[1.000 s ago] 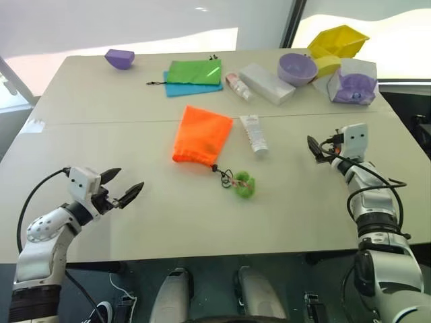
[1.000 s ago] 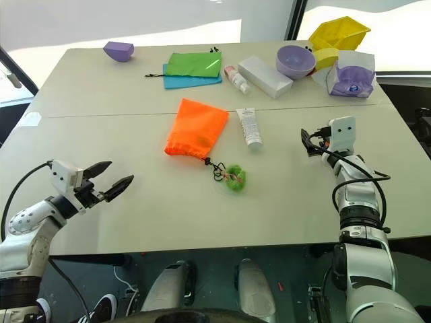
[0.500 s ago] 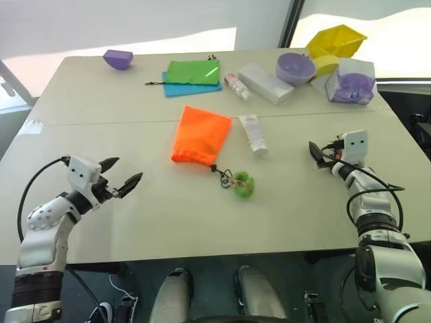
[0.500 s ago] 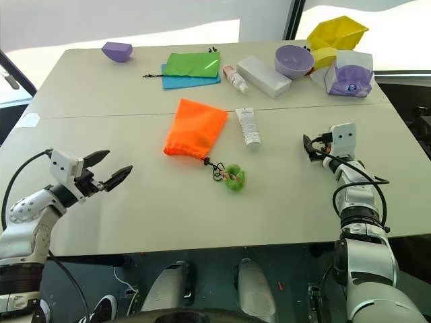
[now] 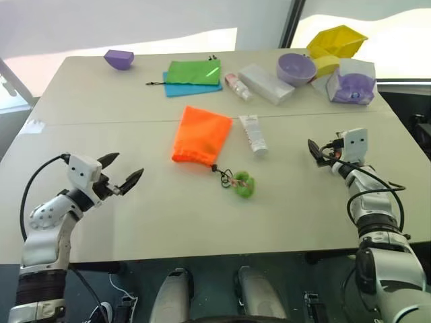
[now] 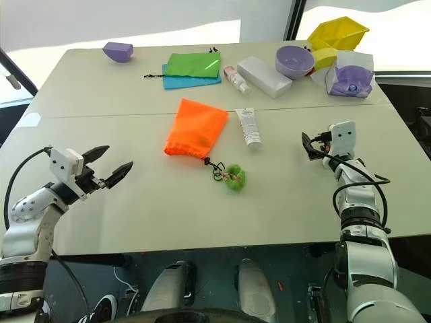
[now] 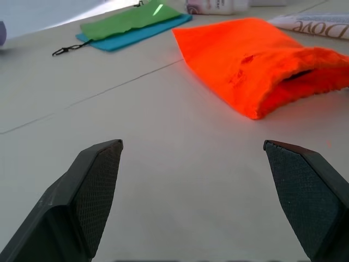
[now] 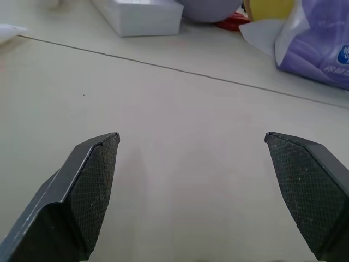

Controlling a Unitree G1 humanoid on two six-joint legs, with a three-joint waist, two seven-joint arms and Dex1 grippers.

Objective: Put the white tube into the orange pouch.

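Two tools hung over the surface [image 5: 135, 222], and both had their black fingers spread wide with nothing between them. The left tool [image 5: 123, 172] sat low at the near left, aimed across toward the orange pouch [image 5: 201, 134], well apart from it. The right tool [image 5: 316, 151] hovered out on the right side, clear of everything. The orange pouch lay flat mid-surface, its gathered mouth toward the robot, dark cord trailing to a fuzzy green ball [image 5: 242, 184]. The white tube [image 5: 254, 133] lay just beside the pouch on its right, outside it, cap end nearer the robot.
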